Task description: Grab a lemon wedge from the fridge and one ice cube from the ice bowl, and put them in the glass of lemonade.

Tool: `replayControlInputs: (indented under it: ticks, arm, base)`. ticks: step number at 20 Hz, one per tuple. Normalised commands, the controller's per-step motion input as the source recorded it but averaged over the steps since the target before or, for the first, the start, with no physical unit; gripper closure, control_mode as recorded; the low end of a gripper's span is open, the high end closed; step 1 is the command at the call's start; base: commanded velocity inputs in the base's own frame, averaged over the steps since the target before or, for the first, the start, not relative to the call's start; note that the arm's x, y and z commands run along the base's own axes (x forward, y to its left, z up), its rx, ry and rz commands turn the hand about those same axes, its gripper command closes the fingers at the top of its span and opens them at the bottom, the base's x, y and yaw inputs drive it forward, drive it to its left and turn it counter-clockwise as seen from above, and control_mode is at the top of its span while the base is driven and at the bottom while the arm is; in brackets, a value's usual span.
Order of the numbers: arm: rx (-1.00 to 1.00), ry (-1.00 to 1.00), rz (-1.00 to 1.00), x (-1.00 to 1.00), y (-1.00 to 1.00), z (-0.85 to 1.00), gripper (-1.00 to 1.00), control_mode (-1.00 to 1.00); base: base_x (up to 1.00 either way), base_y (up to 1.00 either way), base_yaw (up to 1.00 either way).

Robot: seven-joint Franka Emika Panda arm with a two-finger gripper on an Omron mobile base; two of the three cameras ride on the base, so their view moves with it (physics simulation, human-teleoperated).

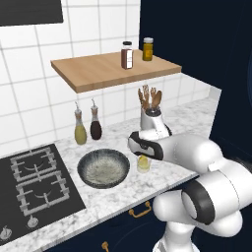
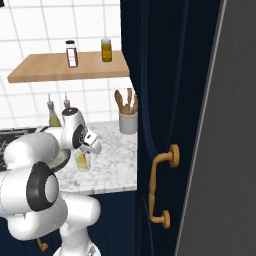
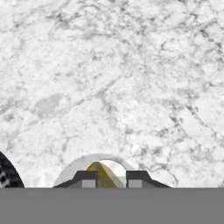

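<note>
The glass of lemonade point(image 1: 143, 164) point(image 2: 83, 161) stands on the marble counter, just right of the ice bowl point(image 1: 81, 170). My gripper point(image 1: 143, 153) point(image 2: 91, 148) point(image 3: 111, 179) hangs directly over the glass, pointing down. In the hand view the glass's rim point(image 3: 76, 165) curves just beyond the fingertips point(image 3: 85, 178). The lemon wedge point(image 3: 101, 174), yellow, sits between them, but the gripper is not shut on it. The bowl's dark edge point(image 3: 5, 176) shows at the lower left of that view. A tall grey panel point(image 2: 227, 150) rises at the right edge; I cannot tell whether it is the fridge.
A grey cup of wooden utensils point(image 1: 152, 117) point(image 2: 128, 121) stands behind the glass. Two bottles point(image 1: 80, 129) stand by the wall, under a wooden shelf point(image 1: 98, 71) with jars. The stove point(image 1: 34, 182) lies left of the bowl. A navy cabinet with a gold handle point(image 2: 161, 187) stands right of the counter.
</note>
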Motion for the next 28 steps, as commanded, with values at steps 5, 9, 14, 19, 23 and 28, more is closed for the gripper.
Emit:
replayControlInputs:
  ticks: [5, 9, 14, 19, 23, 28]
  arm:
    - [0.00, -0.08, -0.01, 0.00, 0.00, -0.21, 1.00, -1.00]
    - [0.00, -0.04, 0.00, -0.06, 0.00, -0.16, 1.00, -1.00]
    - [0.00, -0.02, 0.00, -0.22, 0.01, -0.09, -1.00, -1.00]
    - [0.02, -0.11, -0.01, -0.12, 0.00, 0.12, -1.00, -1.00]
    - [0.03, -0.22, -0.02, 0.00, 0.00, 0.81, -1.00, -1.00]
    - [0.03, -0.17, -0.01, -0.05, -0.02, 0.71, -1.00, -1.00]
  base:
    - [0.00, 0.00, 0.00]
    - [0.00, 0.00, 0.00]
    - [0.00, 0.00, 0.00]
    - [0.00, 0.00, 0.00]
    - [0.00, 0.00, 0.00]
    - [0.00, 0.00, 0.00]
